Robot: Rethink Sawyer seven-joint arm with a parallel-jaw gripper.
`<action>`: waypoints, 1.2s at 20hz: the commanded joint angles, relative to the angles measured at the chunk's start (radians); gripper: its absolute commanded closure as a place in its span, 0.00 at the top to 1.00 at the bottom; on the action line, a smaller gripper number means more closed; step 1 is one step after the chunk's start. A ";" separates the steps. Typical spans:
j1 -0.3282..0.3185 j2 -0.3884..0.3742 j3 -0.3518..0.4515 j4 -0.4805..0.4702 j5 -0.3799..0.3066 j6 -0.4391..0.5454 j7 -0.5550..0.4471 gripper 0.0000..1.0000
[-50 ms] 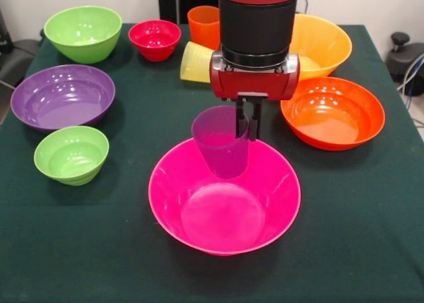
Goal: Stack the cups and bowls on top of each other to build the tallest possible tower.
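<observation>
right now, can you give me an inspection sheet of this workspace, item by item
surface: table under a dark green cloth, bare at the near edge.
job's things: pink bowl at centre; purple cup upright above its far rim, held; purple bowl, two green bowls, red bowl, yellow-orange bowl, orange-red bowl all apart; orange cup upright, yellow cup on its side.
clutter: nothing seen.
gripper: gripper shut on the purple cup's rim.
cables: cables beyond the right edge.
surroundings: dark object past the right corner; pale wall behind.
</observation>
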 commanded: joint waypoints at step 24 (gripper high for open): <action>0.052 -0.043 -0.075 0.005 0.078 0.073 0.084 0.00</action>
